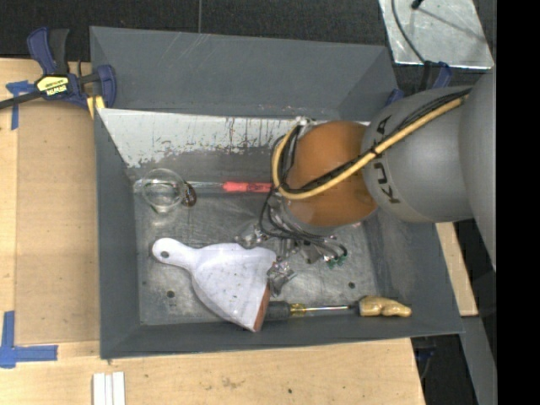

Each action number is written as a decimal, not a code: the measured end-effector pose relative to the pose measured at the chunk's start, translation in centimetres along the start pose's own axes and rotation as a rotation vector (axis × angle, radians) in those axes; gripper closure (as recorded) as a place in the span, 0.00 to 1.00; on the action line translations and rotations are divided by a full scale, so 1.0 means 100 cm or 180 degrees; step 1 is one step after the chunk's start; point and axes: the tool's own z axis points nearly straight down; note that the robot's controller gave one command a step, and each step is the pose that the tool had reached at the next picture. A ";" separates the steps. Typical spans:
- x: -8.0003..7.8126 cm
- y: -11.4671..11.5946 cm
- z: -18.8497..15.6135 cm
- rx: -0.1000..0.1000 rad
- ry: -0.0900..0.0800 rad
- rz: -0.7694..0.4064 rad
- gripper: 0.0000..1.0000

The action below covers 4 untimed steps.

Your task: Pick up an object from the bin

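Note:
My gripper [266,256] hangs below the orange wrist cover in the middle of the bin. It looks open, with one fingertip at the upper right corner of a white dustpan [221,281] and the other just right of its edge. The dustpan lies flat with its handle pointing left and a brown lip at the front. Nothing is lifted between the fingers. A small green piece [337,260] lies just right of the gripper, partly under the wrist.
A slim tool with a gold handle [384,308] lies along the front wall at the right. A thin red-handled stick [245,187] rests by the back wall. A clear glass cup [162,191] and a small dark ring [189,197] sit at the back left.

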 end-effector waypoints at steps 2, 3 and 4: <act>-0.021 0.015 -0.222 0.0003 -0.0004 0.0090 1.00; -0.017 0.004 -0.196 0.0011 -0.0021 -0.0198 1.00; 0.003 -0.035 -0.125 0.0007 -0.0004 -0.0690 1.00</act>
